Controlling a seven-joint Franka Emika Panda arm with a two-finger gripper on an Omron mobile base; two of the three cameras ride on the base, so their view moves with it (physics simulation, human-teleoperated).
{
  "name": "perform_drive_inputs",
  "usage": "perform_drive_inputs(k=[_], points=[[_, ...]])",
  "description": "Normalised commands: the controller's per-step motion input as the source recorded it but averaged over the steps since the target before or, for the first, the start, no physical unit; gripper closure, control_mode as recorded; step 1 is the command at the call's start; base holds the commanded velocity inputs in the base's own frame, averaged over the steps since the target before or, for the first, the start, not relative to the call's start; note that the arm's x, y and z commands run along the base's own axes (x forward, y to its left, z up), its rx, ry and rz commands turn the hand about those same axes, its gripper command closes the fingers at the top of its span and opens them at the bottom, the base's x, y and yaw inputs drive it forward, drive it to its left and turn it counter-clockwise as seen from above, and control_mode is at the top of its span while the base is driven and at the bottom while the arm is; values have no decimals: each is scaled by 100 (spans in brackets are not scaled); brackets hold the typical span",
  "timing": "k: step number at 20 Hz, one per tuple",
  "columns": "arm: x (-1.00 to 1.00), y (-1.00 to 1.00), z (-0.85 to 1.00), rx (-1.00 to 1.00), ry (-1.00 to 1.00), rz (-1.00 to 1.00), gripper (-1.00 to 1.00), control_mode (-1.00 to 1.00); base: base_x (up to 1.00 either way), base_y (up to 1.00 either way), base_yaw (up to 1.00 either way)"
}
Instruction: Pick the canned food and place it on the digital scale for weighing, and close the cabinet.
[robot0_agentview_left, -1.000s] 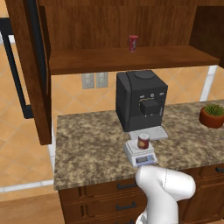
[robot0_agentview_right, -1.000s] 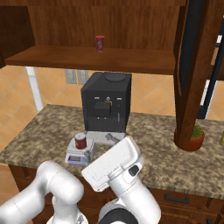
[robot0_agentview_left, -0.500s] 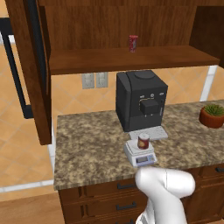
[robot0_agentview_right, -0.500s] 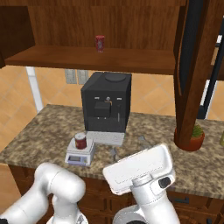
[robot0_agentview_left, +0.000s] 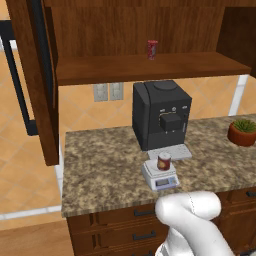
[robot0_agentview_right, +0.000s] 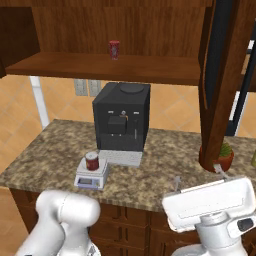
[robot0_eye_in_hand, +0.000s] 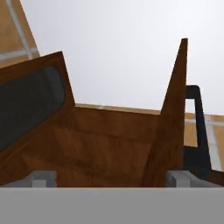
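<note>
The canned food (robot0_agentview_left: 163, 161) (robot0_agentview_right: 92, 161), a squat maroon tin, stands upright on the digital scale (robot0_agentview_left: 161, 179) (robot0_agentview_right: 90, 179) in front of the coffee machine. Both doors of the cabinet hang open: the left door (robot0_agentview_left: 31, 75) with its black bar handle, and the right door (robot0_agentview_right: 223, 80). My gripper (robot0_agentview_right: 198, 177) is low at the counter's front right, well right of the scale and just below the right door. It is open and holds nothing. In the hand view the gripper (robot0_eye_in_hand: 112, 179) looks up between the left door's dark panel (robot0_eye_in_hand: 26, 105) and the right door's edge (robot0_eye_in_hand: 173, 118).
A black coffee machine (robot0_agentview_left: 161, 114) stands behind the scale. A slim red can (robot0_agentview_left: 152, 49) sits on the open shelf (robot0_agentview_left: 150, 67). A potted plant (robot0_agentview_left: 243, 132) is at the counter's right end, near the right door's lower corner. Drawers with horizontal handles (robot0_agentview_left: 135, 225) run below the counter.
The hand has swung to the right along the counter's front, toward the right door. The can has stayed on the scale, and both doors are still open.
</note>
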Motion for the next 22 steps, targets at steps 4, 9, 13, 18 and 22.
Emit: perform_drive_inputs(k=[4,9,13,18,22], points=[[0,-83,24,4,8,-2,-100,-100,0,0,0],[4,-64,3,1,6,0,-100,-100,0,0,0],[42,-37,1,0,0,0,-100,-100,0,0,0],[82,-21,6,2,0,0,-100,-100,0,0,0],[26,-14,59,1,1,-5,-100,-100,0,0,0]])
